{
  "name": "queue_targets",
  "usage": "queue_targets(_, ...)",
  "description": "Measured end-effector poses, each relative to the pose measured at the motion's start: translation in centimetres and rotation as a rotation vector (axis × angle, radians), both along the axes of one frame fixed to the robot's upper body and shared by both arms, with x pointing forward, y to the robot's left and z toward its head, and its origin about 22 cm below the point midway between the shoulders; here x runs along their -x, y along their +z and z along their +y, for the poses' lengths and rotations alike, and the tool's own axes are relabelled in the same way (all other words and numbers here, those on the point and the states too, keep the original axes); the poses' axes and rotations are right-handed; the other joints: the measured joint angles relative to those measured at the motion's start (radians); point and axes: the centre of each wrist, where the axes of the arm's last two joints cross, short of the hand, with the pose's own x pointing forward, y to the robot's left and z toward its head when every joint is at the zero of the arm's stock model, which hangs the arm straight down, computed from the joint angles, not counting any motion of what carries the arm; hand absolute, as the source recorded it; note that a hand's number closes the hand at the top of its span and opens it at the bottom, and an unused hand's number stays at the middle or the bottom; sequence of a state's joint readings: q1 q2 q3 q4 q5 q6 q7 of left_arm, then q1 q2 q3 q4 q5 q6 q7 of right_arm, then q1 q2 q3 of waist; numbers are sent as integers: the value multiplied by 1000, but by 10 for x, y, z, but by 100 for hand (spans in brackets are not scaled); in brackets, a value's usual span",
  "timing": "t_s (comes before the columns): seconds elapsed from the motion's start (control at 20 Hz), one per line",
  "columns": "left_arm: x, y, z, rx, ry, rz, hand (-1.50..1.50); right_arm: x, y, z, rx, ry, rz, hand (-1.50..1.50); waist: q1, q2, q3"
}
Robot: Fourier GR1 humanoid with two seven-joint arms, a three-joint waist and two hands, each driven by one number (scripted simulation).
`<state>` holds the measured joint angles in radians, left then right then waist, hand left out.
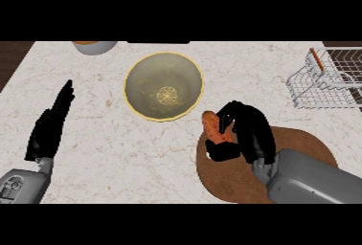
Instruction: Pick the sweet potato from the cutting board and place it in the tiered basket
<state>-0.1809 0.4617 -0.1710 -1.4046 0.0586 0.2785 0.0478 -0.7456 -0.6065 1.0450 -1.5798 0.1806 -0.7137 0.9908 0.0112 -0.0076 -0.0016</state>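
The right hand [244, 134] has its fingers curled round the sweet potato [214, 128] at the cutting board's [311, 146] left edge (left hand [51, 125] rests straight-fingered on the bench [106, 143]), so carrying it to the tiered basket [326, 81] remains.

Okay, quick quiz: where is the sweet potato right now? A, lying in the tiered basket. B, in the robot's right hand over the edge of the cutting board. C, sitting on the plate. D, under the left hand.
B: the right hand is curled round the sweet potato above the left edge of the round brown cutting board, apart from the wire tiered basket.
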Motion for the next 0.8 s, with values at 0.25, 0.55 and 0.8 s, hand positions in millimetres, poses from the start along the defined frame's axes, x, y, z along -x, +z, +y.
queue_targets(0.25,2,3,7,5,21,1,0,0,54,-15,11,15,-233,150,-22,-4,0)
queue_targets(0.55,6,1,8,-1,20,-5,0,-5,115,-46,74,-59,-406,150,-23,0,1)
queue_targets(0.8,10,0,1,5,13,-7,0,-11,147,-75,145,-99,-415,150,-16,4,1)
